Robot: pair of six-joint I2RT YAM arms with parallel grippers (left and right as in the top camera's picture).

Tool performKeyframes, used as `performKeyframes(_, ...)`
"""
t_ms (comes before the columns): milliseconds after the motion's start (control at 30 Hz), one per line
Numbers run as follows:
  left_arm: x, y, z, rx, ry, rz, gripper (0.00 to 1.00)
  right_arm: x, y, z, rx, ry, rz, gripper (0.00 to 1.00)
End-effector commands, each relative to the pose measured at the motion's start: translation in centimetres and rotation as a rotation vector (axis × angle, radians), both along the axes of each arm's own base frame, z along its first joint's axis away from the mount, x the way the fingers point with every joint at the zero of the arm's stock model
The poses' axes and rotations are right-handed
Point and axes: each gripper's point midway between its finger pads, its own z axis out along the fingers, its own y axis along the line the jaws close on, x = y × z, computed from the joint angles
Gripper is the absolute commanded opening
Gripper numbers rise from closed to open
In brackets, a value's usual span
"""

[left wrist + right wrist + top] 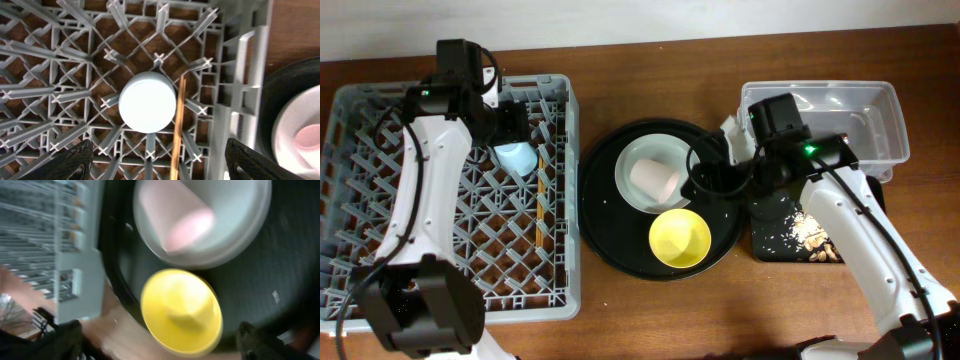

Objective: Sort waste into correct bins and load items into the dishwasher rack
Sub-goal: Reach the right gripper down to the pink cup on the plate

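Two grippers, both spread wide and empty. Left gripper (161, 162) over light-blue cup (147, 101) beside chopsticks (178, 120) in dishwasher rack (245, 75), bench's left edge; right gripper (162, 340) above yellow bowl (181, 312), mid-bench.

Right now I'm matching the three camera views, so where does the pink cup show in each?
Overhead: pink cup on the pale plate, near the centre.
Left wrist: pink cup at the right edge, low.
Right wrist: top centre, blurred.
Shared landmark: the pale plate beneath it.
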Motion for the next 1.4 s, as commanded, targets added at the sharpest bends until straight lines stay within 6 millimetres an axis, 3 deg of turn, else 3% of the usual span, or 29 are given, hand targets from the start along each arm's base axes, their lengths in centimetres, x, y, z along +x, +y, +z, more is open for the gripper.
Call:
performKeyframes(0,-1.1,-3.2,5.9,-0.163,-0.133,-0.091,0.84,1.1,1.3,1.1,0.081,-0.038,-0.008,0.51)
performKeyframes(67,-2.3,-4.9,8.1,-0.25,-0.17,-0.144,0.85,2.0,0.1,0.0,0.02,0.002,-0.136,0.52)
performKeyframes(100,-3.1,-5.2,9.2,-0.267,-0.186,-0.156,0.94,2.1,0.0,-0.3,0.016,0.019,-0.154,0.53)
performKeyframes(133,-3.7,-5.2,9.7,-0.268,-0.191,-0.158,0.99,2.2,0.1,-0.6,0.02,0.031,-0.153,0.53)
performKeyframes(200,-5.6,-5.2,10.6,-0.268,-0.178,-0.156,0.99,2.5,1.3,-1.8,0.038,0.058,-0.125,0.54)
performKeyframes(467,-8.2,-5.0,9.3,-0.26,-0.064,-0.139,0.99,3.7,5.0,-6.7,0.036,0.118,-0.059,0.54)
performKeyframes(733,-8.4,-4.8,9.1,-0.251,-0.052,-0.134,0.99,4.6,5.5,-10.6,0.027,0.191,-0.096,0.51)
performKeyframes(833,-8.7,-4.8,9.0,-0.251,-0.041,-0.133,0.99,5.2,6.6,-10.0,0.095,0.168,-0.066,0.31)
performKeyframes(933,-8.7,-4.8,9.0,-0.251,-0.039,-0.132,0.99,5.7,6.9,-9.7,0.111,0.143,-0.061,0.18)
performKeyframes(1200,-8.8,-4.8,8.9,-0.252,-0.036,-0.132,0.99,6.1,7.0,-9.5,0.118,0.123,-0.06,0.04)
performKeyframes(1367,-9.0,-4.8,8.8,-0.252,-0.025,-0.131,0.99,6.3,7.1,-9.5,0.122,0.112,-0.059,0.04)
